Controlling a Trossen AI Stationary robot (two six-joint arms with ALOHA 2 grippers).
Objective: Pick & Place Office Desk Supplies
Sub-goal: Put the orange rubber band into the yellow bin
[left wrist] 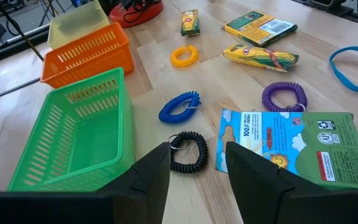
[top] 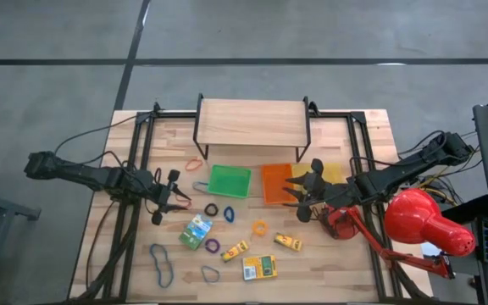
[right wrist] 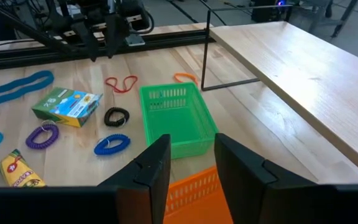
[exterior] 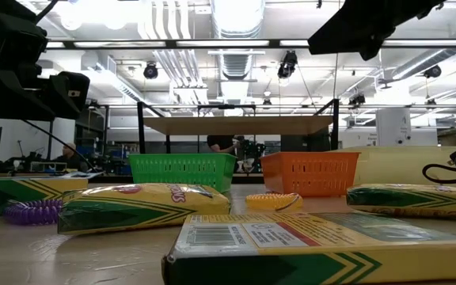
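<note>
Now, step: between picks, nothing held by either arm; my read is a pick is next.
Near edge: flat box [top: 259,267] by the front edge, blue bands [top: 161,262] front-left w/ bare wood around them.
Mid table: yellow box [top: 235,250], purple coil [top: 213,246], green box [top: 196,230], small box [top: 288,242], yellow coil [top: 259,226]; all apart, lying flat.
L gripper [left wrist: 197,168]: fingers spread, empty, hovering over the table left of centre. Black coil [left wrist: 188,151] sits just ahead between the fingers, blue coil [left wrist: 180,106] beyond it.
Next move (guess): drop straight onto black coil, close, carry to green tray [left wrist: 73,134]. Needs a low pinch; the coil is thin and flat.
Tight spot: green box corner is just beside the coil, tray wall on the other side. Little room to swing sideways.
R gripper [right wrist: 191,163]: fingers parted, empty, above the orange tray [right wrist: 191,190] rim, aimed toward the green tray.
R side room: lamp [top: 426,222] and its base crowd that arm; open wood lies toward centre.
Far: orange band [right wrist: 184,77] behind the green tray, near a shelf [top: 251,124] leg; red band left of the tray, by the L gripper. Low clearance under the shelf.
</note>
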